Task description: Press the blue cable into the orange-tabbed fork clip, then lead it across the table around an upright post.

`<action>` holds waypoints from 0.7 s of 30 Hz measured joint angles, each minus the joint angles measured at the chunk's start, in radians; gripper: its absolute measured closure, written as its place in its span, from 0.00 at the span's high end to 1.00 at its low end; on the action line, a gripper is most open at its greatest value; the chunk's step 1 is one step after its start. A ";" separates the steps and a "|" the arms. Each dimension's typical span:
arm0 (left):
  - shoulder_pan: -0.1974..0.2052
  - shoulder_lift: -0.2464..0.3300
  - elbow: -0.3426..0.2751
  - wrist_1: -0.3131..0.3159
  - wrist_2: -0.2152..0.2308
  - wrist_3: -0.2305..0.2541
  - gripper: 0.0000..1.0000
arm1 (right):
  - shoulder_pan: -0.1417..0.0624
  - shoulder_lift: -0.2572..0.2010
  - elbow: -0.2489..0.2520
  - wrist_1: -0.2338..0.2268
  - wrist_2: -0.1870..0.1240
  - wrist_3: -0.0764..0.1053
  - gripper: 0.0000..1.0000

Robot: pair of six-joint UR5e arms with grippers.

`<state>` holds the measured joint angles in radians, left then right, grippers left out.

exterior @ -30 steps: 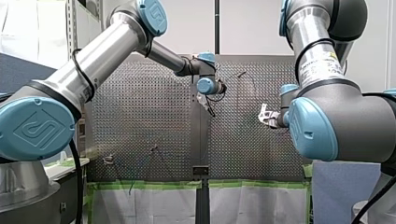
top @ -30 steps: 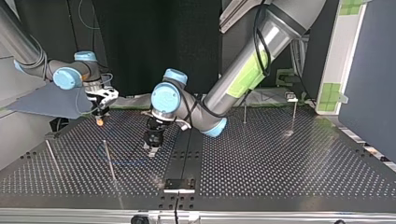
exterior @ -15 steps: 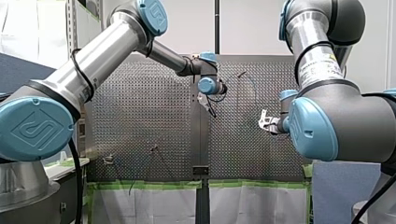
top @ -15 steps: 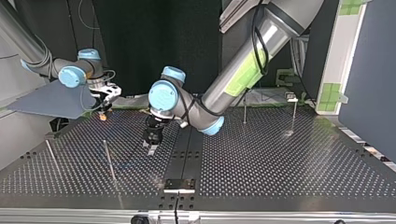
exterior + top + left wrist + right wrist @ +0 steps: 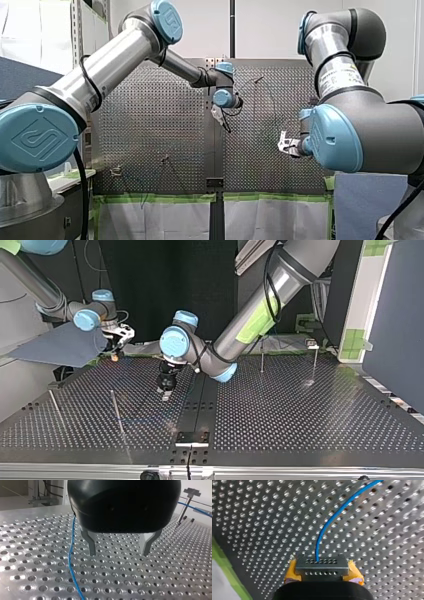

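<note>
Two jobs are split. The blue cable (image 5: 325, 527) is clamped in the right tool (image 5: 322, 566), probably for leading. The left tool (image 5: 119, 553) is held open and empty beside it.

left jaws just above perforated table (image 5: 300, 425), right jaws by its far edge

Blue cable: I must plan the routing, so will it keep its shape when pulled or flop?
Probably floppy: the blue cable sweeps in a free arc from my right gripper and trails wavy across the table beside my open left gripper. It looks thin, so likely light.
</note>
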<state>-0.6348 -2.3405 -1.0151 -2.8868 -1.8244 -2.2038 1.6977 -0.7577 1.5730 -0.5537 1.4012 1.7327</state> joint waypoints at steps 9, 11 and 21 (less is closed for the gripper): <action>0.000 -0.001 0.000 -0.007 -0.019 0.015 0.84 | -0.008 0.075 -0.001 -0.033 0.008 -0.018 0.00; 0.000 -0.001 0.000 -0.010 -0.027 0.020 0.84 | -0.012 0.093 -0.001 -0.041 0.008 -0.022 0.00; 0.002 -0.001 0.000 -0.025 -0.036 0.024 0.84 | -0.031 0.132 -0.001 -0.077 0.007 -0.036 0.00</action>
<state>-0.6327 -2.3415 -1.0151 -2.9121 -1.8606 -2.1797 1.6668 -0.6255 1.5718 -0.6303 1.4079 1.6967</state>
